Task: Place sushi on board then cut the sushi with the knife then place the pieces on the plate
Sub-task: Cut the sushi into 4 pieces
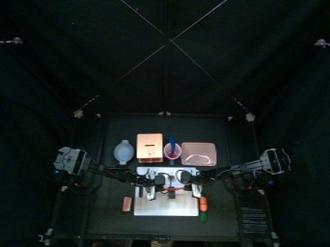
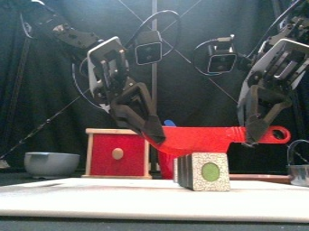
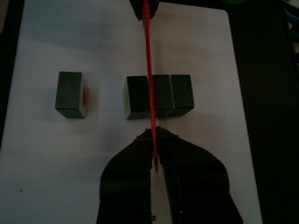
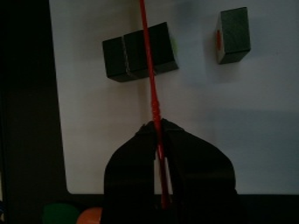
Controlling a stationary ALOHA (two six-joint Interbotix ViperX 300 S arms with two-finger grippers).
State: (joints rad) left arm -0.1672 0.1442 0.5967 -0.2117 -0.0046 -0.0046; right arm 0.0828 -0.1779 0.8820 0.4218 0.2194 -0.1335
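My left gripper (image 2: 154, 133), right gripper (image 2: 255, 133) both clamp red toy knife (image 2: 205, 137). Sushi roll (image 2: 205, 171) lower centre on white cutting board (image 2: 97, 194), under knife. Blocks likely light, rigid, slick; grip flat sides.

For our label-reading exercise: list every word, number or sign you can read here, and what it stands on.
None: no word, number or sign shows on the white board, the sushi pieces, the red knife or the wooden box.
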